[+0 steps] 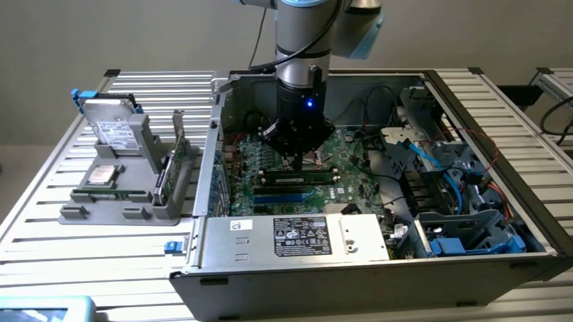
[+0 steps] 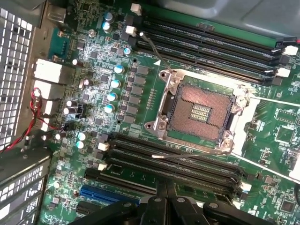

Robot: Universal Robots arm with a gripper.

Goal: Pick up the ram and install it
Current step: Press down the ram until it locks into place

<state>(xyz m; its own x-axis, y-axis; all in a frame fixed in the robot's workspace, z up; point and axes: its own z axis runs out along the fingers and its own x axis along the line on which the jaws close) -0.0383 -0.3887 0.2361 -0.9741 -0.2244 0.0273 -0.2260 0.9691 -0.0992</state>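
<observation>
Closed claw (image 2: 166, 199) over motherboard (image 2: 140, 79), ram (image 1: 300, 179) seated in slot, label text on power supply (image 1: 296, 238) unreadable

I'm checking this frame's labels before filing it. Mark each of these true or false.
1. The gripper is inside the open computer case. True.
2. The gripper is open wide. False: it is shut.
3. A green ram stick sits in a motherboard slot right under the gripper. True.
4. The CPU socket has a cooler mounted on it. False: it is bare, its contacts exposed.
5. The grey holder stands inside the case. False: it stands outside, at the exterior view's left.
</observation>
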